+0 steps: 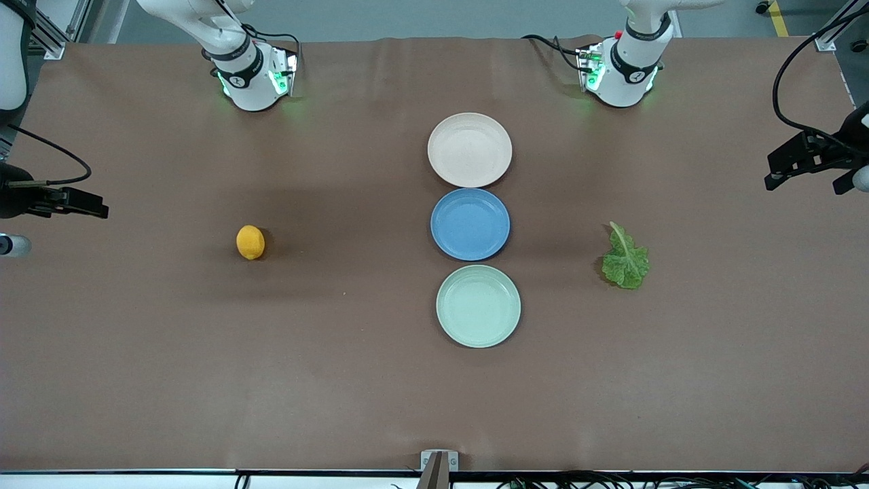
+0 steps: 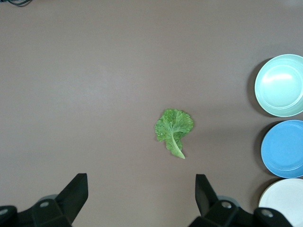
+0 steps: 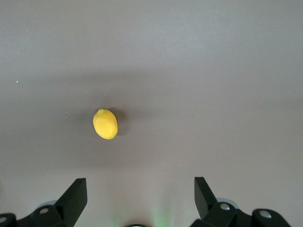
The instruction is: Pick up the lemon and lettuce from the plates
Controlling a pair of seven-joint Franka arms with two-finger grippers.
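The lemon lies on the bare brown table toward the right arm's end, not on a plate. The lettuce lies on the table toward the left arm's end. The beige-pink plate and the mint green plate are both empty. My left gripper is open and empty, high over the table, with the lettuce below it. My right gripper is open and empty, high over the lemon. Both grippers show in the front view.
An empty blue plate sits between the two other plates in a row down the table's middle. The arm bases stand at the table's top edge. My black grippers hang over both table ends.
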